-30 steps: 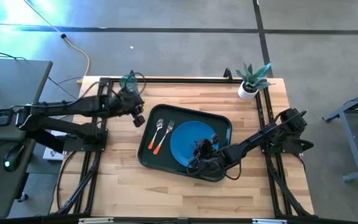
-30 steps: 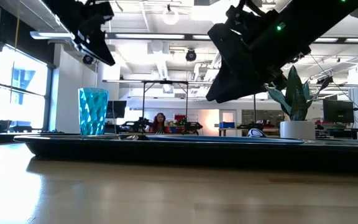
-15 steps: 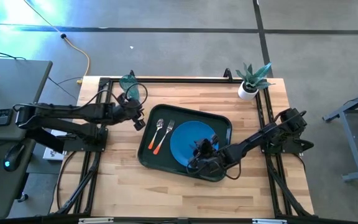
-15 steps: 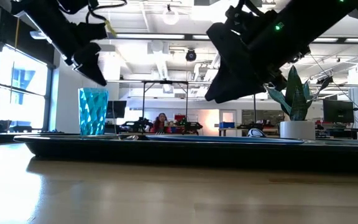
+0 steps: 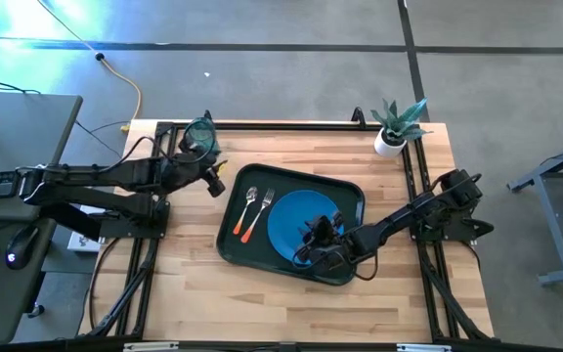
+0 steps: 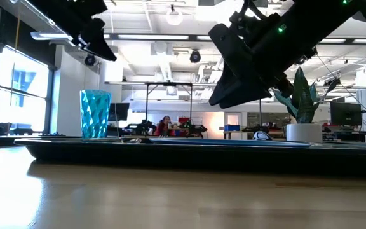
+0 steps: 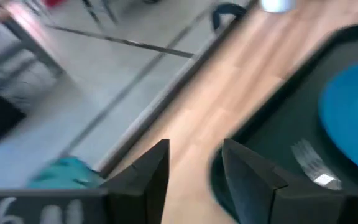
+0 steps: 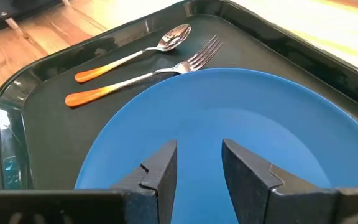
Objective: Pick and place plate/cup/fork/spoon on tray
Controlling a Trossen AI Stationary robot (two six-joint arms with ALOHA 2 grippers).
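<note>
From above, our left pincer (image 5: 213,178), fingers apart and empty, has drifted back toward the cup (image 5: 200,132) at the counter's far left corner. Right wrist: our right pincer (image 8: 197,163), also apart, hovers over the plate (image 8: 229,130) in the tray (image 8: 55,130).

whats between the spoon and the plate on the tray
The fork lies between them. In the high view the spoon is on its far side from the plate, all on the tray. The right wrist view shows the same order.
</note>
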